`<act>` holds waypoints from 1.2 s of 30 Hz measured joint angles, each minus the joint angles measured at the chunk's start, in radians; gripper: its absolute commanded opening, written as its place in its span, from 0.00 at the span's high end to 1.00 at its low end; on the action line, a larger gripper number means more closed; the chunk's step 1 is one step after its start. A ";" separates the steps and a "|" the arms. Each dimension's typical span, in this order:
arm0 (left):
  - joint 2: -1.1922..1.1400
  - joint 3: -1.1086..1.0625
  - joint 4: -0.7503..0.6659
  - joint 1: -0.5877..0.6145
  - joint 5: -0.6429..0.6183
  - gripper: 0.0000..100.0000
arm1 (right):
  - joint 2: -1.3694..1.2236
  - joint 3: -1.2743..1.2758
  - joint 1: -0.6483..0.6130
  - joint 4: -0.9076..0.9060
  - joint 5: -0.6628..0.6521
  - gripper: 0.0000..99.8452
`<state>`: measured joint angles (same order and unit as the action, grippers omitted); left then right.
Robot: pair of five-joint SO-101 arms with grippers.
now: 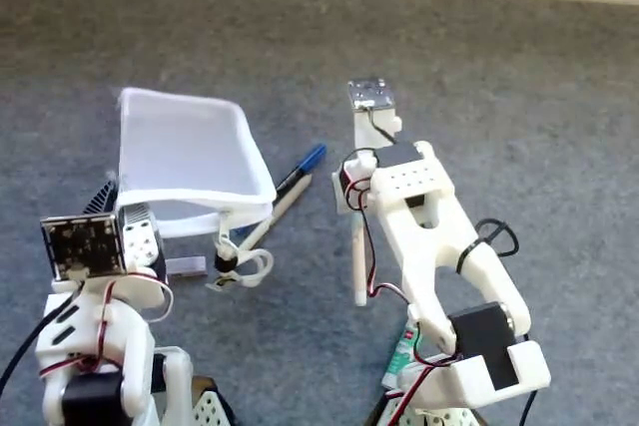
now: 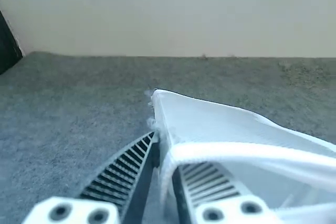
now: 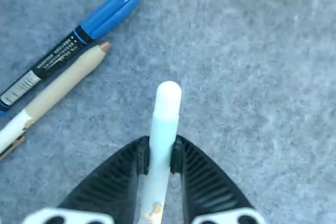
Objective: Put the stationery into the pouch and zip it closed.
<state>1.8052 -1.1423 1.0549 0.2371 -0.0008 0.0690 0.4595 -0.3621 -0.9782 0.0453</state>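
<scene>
Up high, the pouch (image 1: pixel 185 152) sits left, mouth open; the white pen (image 1: pixel 357 256) is right of it, long side running near to far; left wrist: my left gripper (image 2: pixel 163 169) pinches the pouch rim, I think to hold it open; right wrist: my right gripper (image 3: pixel 160 153) squeezes the white pen for carrying, round end poking out.

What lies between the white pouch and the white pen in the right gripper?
A blue-capped marker and a beige pencil lie there side by side, as the high view shows.
</scene>
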 measured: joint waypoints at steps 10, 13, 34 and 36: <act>-0.443 0.348 0.100 -0.017 0.026 0.97 | 0.000 0.000 0.000 0.000 0.000 0.99; -0.588 0.497 0.164 -0.015 0.026 0.97 | 0.000 0.000 0.000 0.000 0.000 0.99; -1.336 1.197 0.503 -0.015 -0.021 0.96 | 0.009 0.061 -0.041 0.074 0.000 0.99; -1.376 1.237 0.522 -0.015 -0.029 0.96 | 0.009 0.061 -0.041 0.075 0.000 0.99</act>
<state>0.4289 0.0944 1.5766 0.2217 -0.0299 0.0783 0.5209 -0.4035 -0.9030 0.0453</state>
